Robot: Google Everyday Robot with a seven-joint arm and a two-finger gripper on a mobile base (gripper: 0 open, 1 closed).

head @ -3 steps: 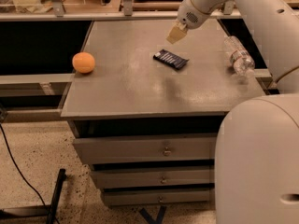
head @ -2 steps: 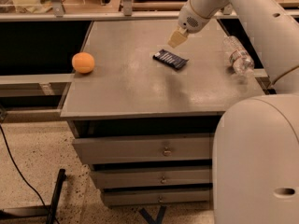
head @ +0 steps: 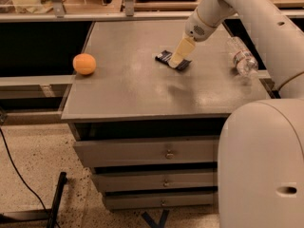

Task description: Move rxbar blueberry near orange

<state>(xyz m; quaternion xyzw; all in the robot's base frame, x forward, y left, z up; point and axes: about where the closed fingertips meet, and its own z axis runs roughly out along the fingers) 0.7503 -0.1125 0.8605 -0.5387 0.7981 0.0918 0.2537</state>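
We see the rxbar blueberry (head: 164,56) lying flat on the table (head: 137,94), a little behind the table's middle and toward its right half as we view it. Its dark wrapper is set at a slant to the table's front edge. The end effector (head: 178,57) is down at the bar, its tan tip covering the bar's middle so that only the 2 ends of the wrapper show. The end effector is open, but we cannot tell whether it touches the bar. The orange (head: 84,64) sits at the table's left edge, about level with the bar and well apart from it. 1 clear water bottle (head: 241,57) lies on its side near the table's right edge. The white arm (head: 247,13) reaches in over the table's right rear corner. Under the table's top, 3 drawers (head: 142,153) are stacked, each with a small knob.
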